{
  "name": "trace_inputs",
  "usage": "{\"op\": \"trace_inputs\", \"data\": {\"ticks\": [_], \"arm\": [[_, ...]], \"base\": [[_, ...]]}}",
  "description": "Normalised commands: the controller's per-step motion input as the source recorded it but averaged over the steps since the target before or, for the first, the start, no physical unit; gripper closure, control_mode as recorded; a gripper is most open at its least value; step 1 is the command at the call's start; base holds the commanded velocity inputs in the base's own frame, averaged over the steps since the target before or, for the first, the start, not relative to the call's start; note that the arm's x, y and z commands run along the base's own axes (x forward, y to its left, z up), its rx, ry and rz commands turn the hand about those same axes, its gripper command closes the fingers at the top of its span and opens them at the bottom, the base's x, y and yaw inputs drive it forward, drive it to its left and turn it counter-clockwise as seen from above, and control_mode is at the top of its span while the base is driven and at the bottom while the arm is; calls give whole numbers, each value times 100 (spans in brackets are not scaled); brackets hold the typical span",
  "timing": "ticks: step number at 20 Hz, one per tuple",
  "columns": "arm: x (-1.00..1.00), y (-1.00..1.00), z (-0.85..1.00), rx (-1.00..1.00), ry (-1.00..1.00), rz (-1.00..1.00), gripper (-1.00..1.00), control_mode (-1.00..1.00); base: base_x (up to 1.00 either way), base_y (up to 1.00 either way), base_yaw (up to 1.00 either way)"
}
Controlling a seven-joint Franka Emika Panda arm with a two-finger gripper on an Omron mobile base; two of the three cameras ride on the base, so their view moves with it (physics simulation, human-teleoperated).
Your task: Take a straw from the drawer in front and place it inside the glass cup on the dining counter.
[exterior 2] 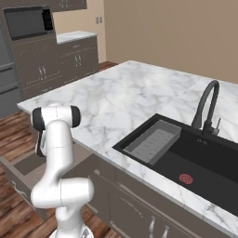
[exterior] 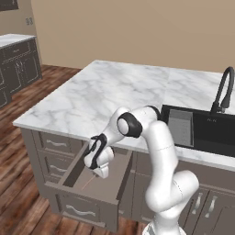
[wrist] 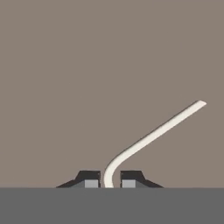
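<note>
The wide drawer (exterior: 82, 209) stands pulled open below the dining counter (exterior: 101, 96), and its edge also shows behind the arm (exterior 2: 21, 165). My gripper (exterior: 102, 173) reaches down into it. In the hand view the gripper (wrist: 108, 181) is still open around the straw (wrist: 153, 135), a thin pale stick that bends up from between the fingertips (wrist: 91, 180) and runs to the upper right over the drawer's brown floor. The glass cup is out of view.
A black sink (exterior: 202, 128) with a grey rack (exterior: 180, 126) and a dark faucet (exterior: 222, 92) is set into the counter to the right. Narrower drawers (exterior: 55, 143) sit left of the open one. Wall cabinets (exterior 2: 74, 60) stand beyond the wooden floor.
</note>
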Motion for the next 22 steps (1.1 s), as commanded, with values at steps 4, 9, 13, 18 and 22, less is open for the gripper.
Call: {"op": "trace_inputs", "data": {"ticks": [4,9,13,18,22], "arm": [[-12,0,52,0,-10,0,100,-100],[-7,0,93,0,-23,0,100,-100],[-26,0,91,0,-16,0,100,-100],[-32,0,100,3,-1,0,100,-100],[-37,0,100,1,0,0,100,-100]], "base": [[0,0,0],[0,0,0],[0,0,0],[0,0,0],[0,0,0]]}}
